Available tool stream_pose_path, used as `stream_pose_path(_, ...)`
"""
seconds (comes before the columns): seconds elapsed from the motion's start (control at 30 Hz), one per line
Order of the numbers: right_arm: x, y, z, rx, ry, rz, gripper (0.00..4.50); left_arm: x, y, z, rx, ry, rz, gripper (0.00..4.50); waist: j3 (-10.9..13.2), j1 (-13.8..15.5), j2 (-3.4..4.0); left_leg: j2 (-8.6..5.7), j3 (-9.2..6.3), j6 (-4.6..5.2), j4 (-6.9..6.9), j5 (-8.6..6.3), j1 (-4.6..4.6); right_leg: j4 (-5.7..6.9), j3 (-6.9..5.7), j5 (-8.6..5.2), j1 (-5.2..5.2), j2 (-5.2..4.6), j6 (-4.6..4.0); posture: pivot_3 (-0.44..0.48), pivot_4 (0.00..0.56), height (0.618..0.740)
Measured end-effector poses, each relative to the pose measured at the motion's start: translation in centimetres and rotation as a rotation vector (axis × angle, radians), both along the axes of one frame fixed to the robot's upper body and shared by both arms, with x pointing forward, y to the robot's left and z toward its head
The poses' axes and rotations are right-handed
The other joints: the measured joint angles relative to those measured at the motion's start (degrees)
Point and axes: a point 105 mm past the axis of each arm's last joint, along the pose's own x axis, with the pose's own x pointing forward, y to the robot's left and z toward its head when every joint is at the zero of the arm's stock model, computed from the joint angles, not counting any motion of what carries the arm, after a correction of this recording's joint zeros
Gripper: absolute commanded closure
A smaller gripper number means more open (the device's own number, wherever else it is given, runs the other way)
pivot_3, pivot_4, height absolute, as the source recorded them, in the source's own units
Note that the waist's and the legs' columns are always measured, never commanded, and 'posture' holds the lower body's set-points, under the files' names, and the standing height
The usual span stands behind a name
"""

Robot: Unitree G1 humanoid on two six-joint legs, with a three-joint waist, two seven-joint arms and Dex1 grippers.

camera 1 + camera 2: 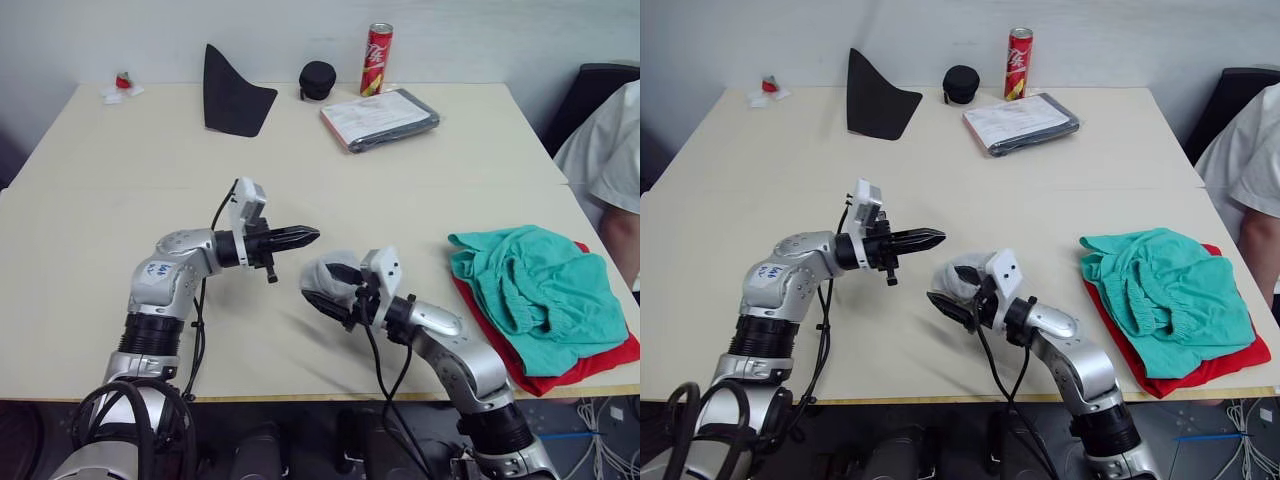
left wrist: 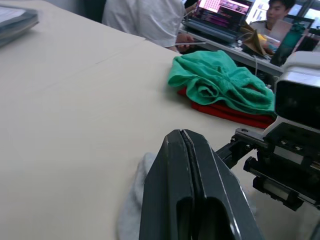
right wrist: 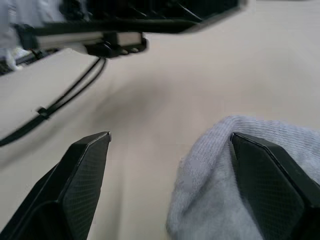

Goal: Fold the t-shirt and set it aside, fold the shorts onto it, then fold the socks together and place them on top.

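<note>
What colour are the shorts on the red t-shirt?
Teal green; the shorts show best in the left eye view.

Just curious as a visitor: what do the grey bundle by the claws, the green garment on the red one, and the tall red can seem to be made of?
The socks look like soft knit: fuzzy, matte grey. The shorts seem a thin woven or jersey cloth, matte and crumpled, with a gathered waistband. The t-shirt under them looks like similar matte cloth. The can is probably metal: glossy printed sides.
</note>
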Motion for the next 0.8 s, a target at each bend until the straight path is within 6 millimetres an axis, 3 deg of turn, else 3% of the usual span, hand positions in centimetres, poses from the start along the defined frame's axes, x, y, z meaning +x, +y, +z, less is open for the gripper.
stream_pose_path(0.13, -1.4, -2.2, 3.5, 0.056, -0.095, 0.038, 0.6, -0.5, -1.4, -0.4, 0.019, -0.033, -0.058, 4.5, 0.03, 0.32, -0.03, 0.0, -0.04, -0.03, 0.03, 0.03, 0.04, 0.02, 0.01, 0.0, 0.03, 0.0, 0.0, 0.0, 0.15, 0.74)
stream_pose_path(0.2, -1.5, -3.5, 4.1, 0.064, -0.101, 0.022, 0.98, -0.6, -2.1, -0.8, 0.033, -0.047, -0.073, 4.5, 0.04, 0.47, -0.05, 0.0, -0.06, 0.0, 0.05, 0.01, 0.11, 0.0, 0.01, 0.01, 0.13, 0.0, 0.0, 0.0, 0.15, 0.74)
stream_pose_path(0.3, -0.8, -4.6, 2.7, 0.028, -0.065, -0.031, 1.94, -0.5, -2.8, -2.3, 0.093, -0.046, -0.081, 4.5, 0.05, 0.45, -0.06, -0.01, -0.04, 0.19, 0.03, -0.1, 0.19, 0.0, 0.02, 0.01, 0.17, 0.0, 0.0, 0.0, 0.15, 0.74)
stream_pose_path(0.43, 2.6, -6.1, 0.0, -0.079, -0.088, -0.191, 3.38, -0.3, -3.0, -5.2, 0.194, -0.025, -0.037, 4.5, 0.05, 0.08, -0.06, -0.01, 0.05, -0.02, 0.01, 0.03, 0.19, 0.11, 0.08, 0.0, 0.08, 0.01, -0.01, 0.0, 0.15, 0.74)
stream_pose_path(0.53, 3.9, -5.6, -0.8, -0.095, -0.113, -0.219, 4.47, -0.2, -2.9, -6.3, 0.212, -0.021, -0.005, 4.5, 0.07, 0.18, -0.08, 0.04, 0.07, -0.12, 0.01, 0.09, 0.16, 0.19, 0.08, 0.0, 0.0, 0.03, -0.02, 0.0, 0.15, 0.74)
stream_pose_path(0.8, 4.5, -3.0, -1.6, -0.126, -0.145, -0.158, 4.49, 0.1, -3.1, -6.7, 0.239, -0.091, 0.021, 4.5, 0.06, 0.26, -0.07, 0.0, 0.07, -0.06, 0.13, 0.09, 0.19, 0.28, 0.13, 0.0, 0.05, -0.04, -0.01, 0.0, 0.15, 0.74)
